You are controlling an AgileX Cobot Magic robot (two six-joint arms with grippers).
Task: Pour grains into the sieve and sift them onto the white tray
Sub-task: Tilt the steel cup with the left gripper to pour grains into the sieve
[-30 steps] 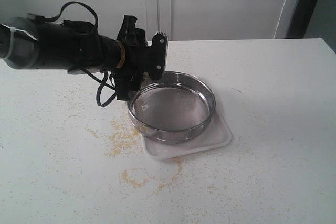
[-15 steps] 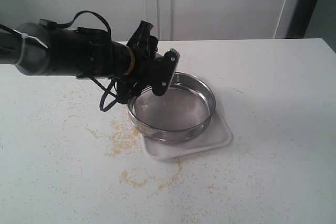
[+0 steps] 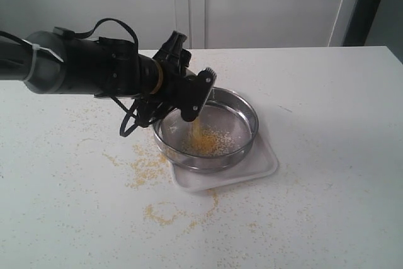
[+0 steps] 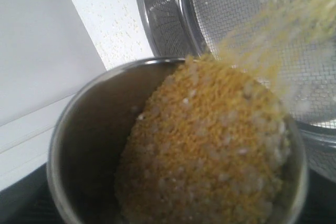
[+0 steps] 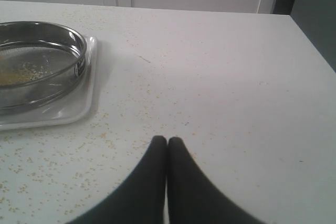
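Spillage was the main risk. The steel cup [image 4: 79, 129] was tipped over the left wall of the sieve [image 3: 254, 120]. The grains [image 4: 210, 150] left it in a narrow stream and landed left of the middle of the mesh. A steeper tilt, or a small drift toward the left of the frame, would likely send some over the rim onto the table [image 3: 327, 92], where loose meal [image 3: 148, 165] already lay scattered to the left of the white tray [image 3: 266, 163].

The sieve sat on that tray at centre frame and seemed to overhang its left edge, so anything sifting through there might miss the tray.

The left gripper [image 3: 192, 96] was clamped on the cup, jaws wide around its body, holding it tilted above the sieve. Whether the cup touched the rim could not be told. The right gripper [image 5: 167, 145] had its fingers pressed together on nothing, low over the table and well apart from the tray.
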